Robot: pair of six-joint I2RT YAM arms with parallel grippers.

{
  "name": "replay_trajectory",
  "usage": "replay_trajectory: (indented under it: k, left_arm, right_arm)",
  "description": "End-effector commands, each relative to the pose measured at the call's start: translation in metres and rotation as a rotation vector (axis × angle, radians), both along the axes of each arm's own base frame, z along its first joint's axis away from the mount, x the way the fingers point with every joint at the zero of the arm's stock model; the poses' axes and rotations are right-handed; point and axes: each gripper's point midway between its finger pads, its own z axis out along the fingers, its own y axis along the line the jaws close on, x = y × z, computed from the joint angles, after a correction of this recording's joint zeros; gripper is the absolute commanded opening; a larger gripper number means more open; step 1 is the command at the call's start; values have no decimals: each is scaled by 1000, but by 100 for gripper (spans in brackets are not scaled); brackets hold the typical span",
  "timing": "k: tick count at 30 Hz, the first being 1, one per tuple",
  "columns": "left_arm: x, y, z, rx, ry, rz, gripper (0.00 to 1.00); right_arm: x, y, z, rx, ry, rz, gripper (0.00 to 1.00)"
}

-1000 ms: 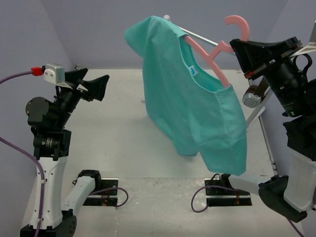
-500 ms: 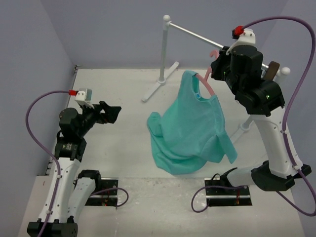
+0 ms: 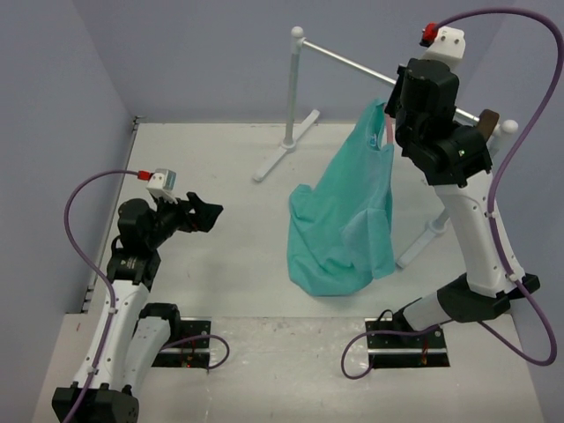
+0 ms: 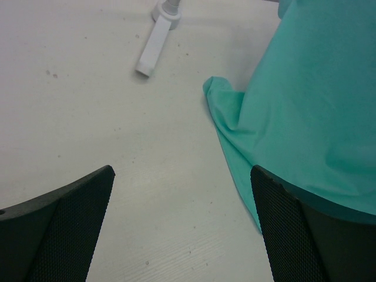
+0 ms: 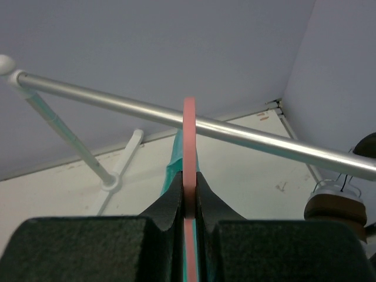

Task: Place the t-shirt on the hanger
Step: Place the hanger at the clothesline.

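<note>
Up [image 3: 348, 220] by the rack, the teal t-shirt hangs from the pink hanger [image 5: 189, 135], which the right gripper [image 5: 189, 189] clenches just under the hook, its two dark fingers [image 5: 170, 205] pressed flat against the thin plastic from either side. In the right wrist view the hanger stands edge-on and upright, and its top crosses the silver rack rod [image 5: 117, 103]; whether the hook rests on the rod or only stands in front of it cannot be told. In the top view only a sliver of pink shows at the shirt's neck, next to the right arm's wrist, which hides the rest of the hanger. The shirt drapes down and leftward from there, and its lower folds bunch on the white table [image 3: 220, 176].

The left gripper [image 4: 182, 176] is released, jaws spread wide and holding nothing, well above the table to the left of the shirt and apart from it. Its camera looks between the mesh-faced fingers [image 4: 70, 223] at a fold of teal cloth lying on the table.

The rod runs diagonally above the far right of the table, carried on a white post [image 3: 293, 88] whose flat foot [image 4: 155, 44] reaches toward the left gripper's side. A second white post [image 3: 432, 233] stands just right of the shirt, beside the right arm. Purple cables [image 3: 84, 220] loop from both wrists.
</note>
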Motion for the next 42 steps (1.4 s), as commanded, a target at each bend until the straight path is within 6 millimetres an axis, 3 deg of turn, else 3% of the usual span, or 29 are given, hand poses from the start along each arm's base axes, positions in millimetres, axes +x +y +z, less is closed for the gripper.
replay_trajectory:
  k: [1, 5, 7, 9, 16, 29, 35, 42]
  left_arm:
    - [-1, -5, 7, 9, -59, -44, 100]
    - [-4, -8, 7, 6, -62, -72, 100]
    - [-6, -10, 6, 8, -64, -79, 100]
    - [-7, -12, 4, 9, -63, -91, 100]
    - [-11, -19, 3, 6, -59, -125, 100]
    - [-16, -28, -1, 1, -48, -187, 100]
    - [-17, -31, -3, 0, -38, -203, 100]
    - [-16, -31, -5, 3, -34, -205, 100]
  right_arm:
    - [-2, -22, 47, 11, -165, -111, 0]
    - [21, -11, 11, 1, -91, -97, 0]
    - [38, -12, -17, 0, -38, -105, 0]
    - [46, -14, -31, 0, -20, -129, 0]
    - [64, -17, -67, 8, 16, -168, 0]
    - [79, -6, -130, 18, 93, -163, 2]
    - [98, -4, -159, -28, 142, -195, 0]
    - [111, -4, -171, -92, 175, -210, 1]
